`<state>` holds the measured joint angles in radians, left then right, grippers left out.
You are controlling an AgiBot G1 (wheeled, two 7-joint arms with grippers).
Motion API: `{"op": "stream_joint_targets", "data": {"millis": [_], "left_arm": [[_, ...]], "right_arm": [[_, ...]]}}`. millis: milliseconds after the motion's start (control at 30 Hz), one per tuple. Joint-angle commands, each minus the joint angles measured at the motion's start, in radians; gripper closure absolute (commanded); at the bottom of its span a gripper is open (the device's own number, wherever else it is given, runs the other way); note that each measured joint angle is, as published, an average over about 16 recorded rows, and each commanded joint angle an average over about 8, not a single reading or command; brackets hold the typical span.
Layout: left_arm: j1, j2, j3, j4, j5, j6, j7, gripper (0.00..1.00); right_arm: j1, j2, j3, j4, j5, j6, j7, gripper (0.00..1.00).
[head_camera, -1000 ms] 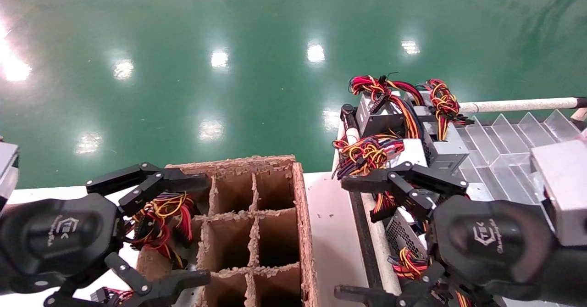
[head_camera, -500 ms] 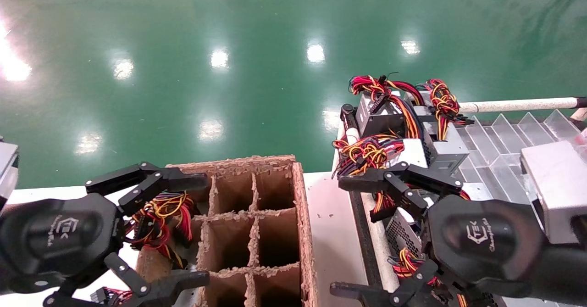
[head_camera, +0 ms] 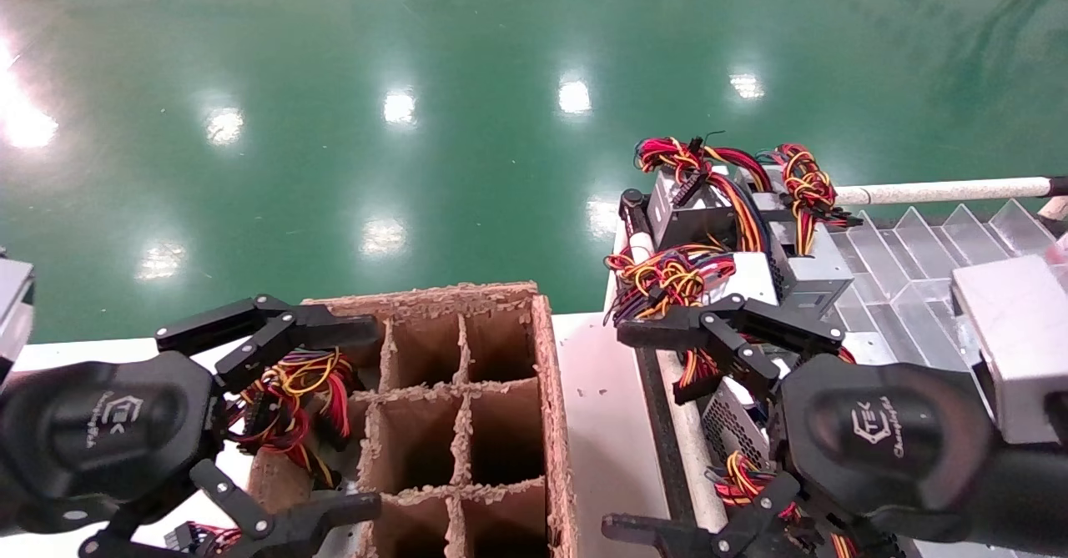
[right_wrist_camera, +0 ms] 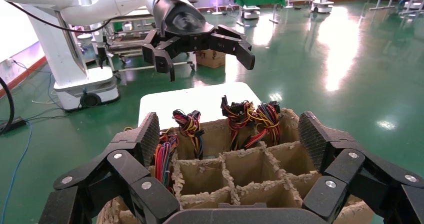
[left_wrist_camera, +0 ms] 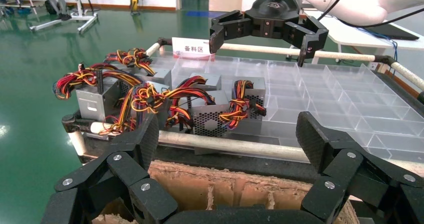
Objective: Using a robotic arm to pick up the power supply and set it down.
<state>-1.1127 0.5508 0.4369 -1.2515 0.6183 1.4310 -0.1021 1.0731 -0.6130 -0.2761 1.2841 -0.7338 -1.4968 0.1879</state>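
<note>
Several grey power supplies with red, yellow and black wire bundles lie at the left end of a clear divided tray (head_camera: 918,266). One (head_camera: 692,208) sits at the back. Another (head_camera: 732,429), with a perforated grille, lies right under my right gripper (head_camera: 617,433), which hangs open above it with nothing between its fingers. In the left wrist view that supply (left_wrist_camera: 210,120) lies well below the right gripper (left_wrist_camera: 265,32). My left gripper (head_camera: 371,416) hovers open and empty over the left side of the cardboard box. Its own view shows the left gripper (left_wrist_camera: 227,134) open.
A brown cardboard divider box (head_camera: 551,391) stands on the white table (head_camera: 596,424). Wire bundles (right_wrist_camera: 250,116) stick up from its cells on my left. A white rail (head_camera: 943,191) edges the tray cart. Green floor lies beyond.
My right gripper has stayed in place over the power supplies. The left gripper has not moved.
</note>
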Motion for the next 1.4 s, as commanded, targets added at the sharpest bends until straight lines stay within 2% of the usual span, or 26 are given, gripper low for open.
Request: {"op": "stream_joint_targets", "data": {"millis": [33, 1400], "left_arm": [[0.000, 0.000, 0.000, 0.000, 0.000, 0.000, 0.000, 0.00], [0.000, 0.000, 0.000, 0.000, 0.000, 0.000, 0.000, 0.00]], "right_arm": [[0.000, 0.001, -0.001, 0.000, 0.001, 0.000, 0.000, 0.00], [0.002, 0.004, -0.007, 0.000, 0.007, 0.003, -0.002, 0.00]]}}
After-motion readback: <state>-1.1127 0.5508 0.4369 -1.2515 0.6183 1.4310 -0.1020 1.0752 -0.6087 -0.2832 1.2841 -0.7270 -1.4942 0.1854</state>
